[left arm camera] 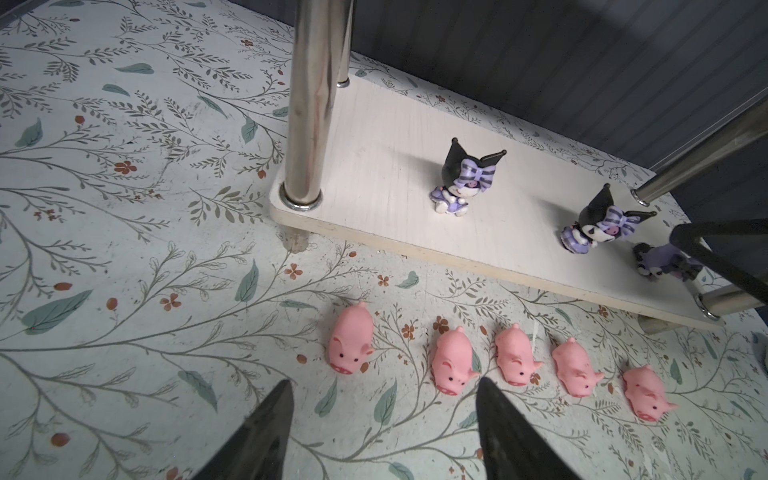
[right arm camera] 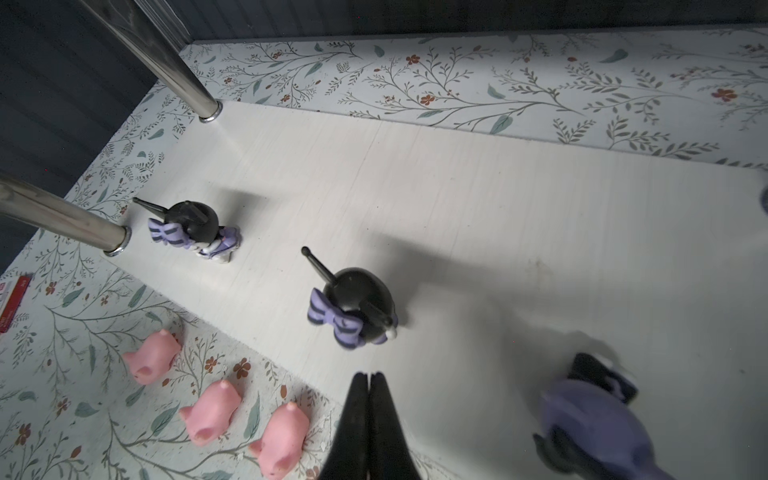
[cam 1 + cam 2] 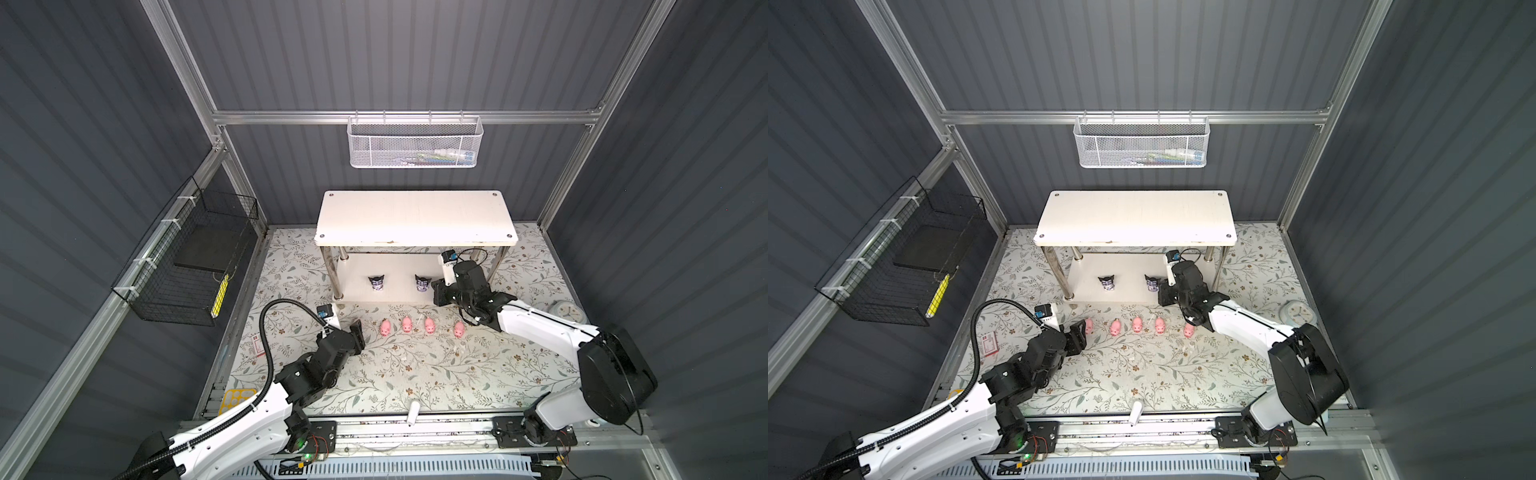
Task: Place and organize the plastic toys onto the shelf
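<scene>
Red-white card (image 3: 989, 344) near left end effector (image 1: 384, 381): print illegible.

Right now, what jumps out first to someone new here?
Five pigs in a neat row on the floral mat, just in front of the shelf. On its lower board two black-eared figurines stand upright and a third lies tipped beside the shut, empty right gripper. The open left gripper faces the row's left end.

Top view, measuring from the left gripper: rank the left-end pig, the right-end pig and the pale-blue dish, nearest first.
1. the left-end pig, right beside the left gripper.
2. the right-end pig, well off to the right.
3. the pale-blue dish, far right, beyond every pig.
</scene>
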Robot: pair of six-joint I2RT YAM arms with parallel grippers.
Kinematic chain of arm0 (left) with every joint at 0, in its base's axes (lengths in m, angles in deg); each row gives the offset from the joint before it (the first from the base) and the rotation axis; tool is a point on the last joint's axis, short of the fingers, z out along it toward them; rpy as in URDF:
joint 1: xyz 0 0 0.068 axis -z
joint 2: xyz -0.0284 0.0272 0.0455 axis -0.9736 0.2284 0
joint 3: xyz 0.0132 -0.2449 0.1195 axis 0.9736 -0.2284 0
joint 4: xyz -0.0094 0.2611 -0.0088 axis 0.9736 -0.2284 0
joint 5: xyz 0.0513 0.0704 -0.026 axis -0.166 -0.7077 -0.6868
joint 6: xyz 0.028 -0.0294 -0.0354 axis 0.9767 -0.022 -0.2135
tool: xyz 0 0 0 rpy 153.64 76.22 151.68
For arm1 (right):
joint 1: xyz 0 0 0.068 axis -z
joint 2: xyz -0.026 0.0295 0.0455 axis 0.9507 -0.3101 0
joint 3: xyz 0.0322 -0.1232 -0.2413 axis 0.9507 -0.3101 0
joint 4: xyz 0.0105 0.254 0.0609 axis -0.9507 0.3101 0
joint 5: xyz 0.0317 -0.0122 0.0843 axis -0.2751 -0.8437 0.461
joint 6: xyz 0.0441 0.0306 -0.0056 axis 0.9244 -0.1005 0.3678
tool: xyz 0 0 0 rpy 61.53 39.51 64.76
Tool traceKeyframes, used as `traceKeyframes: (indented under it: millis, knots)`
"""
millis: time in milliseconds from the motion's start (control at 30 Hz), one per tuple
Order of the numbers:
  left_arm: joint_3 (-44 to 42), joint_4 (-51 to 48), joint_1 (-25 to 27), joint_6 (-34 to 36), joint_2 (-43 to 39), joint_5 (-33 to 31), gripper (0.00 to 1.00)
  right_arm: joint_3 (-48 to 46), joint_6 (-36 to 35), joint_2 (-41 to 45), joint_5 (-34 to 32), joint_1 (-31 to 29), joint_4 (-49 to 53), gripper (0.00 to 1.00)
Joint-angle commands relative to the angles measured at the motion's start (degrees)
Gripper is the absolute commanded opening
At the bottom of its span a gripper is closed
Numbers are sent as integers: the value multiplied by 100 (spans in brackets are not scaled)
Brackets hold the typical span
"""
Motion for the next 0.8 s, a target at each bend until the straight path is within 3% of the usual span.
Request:
traceKeyframes:
  millis: [0,167,300,467,600,767]
  knots:
    - [-43,58,1,-23,-49,-86,70,-104,14,293,63,-66,144,0]
    - [-23,121,-2,0,20,-78,70,-295,18,600,-108,-363,299,0]
    - [5,139,4,39,31,-89,70,-568,91,1023,-668,-818,575,0]
    - [110,189,-1,183,128,-126,72,-1081,589,1844,-1508,-1576,966,8]
    - [215,299,5,311,313,-146,73,-1502,1286,2630,-2265,-2113,1613,23]
    - [241,563,-2,359,533,-185,80,-2101,2213,3334,-2692,-2201,2273,43]
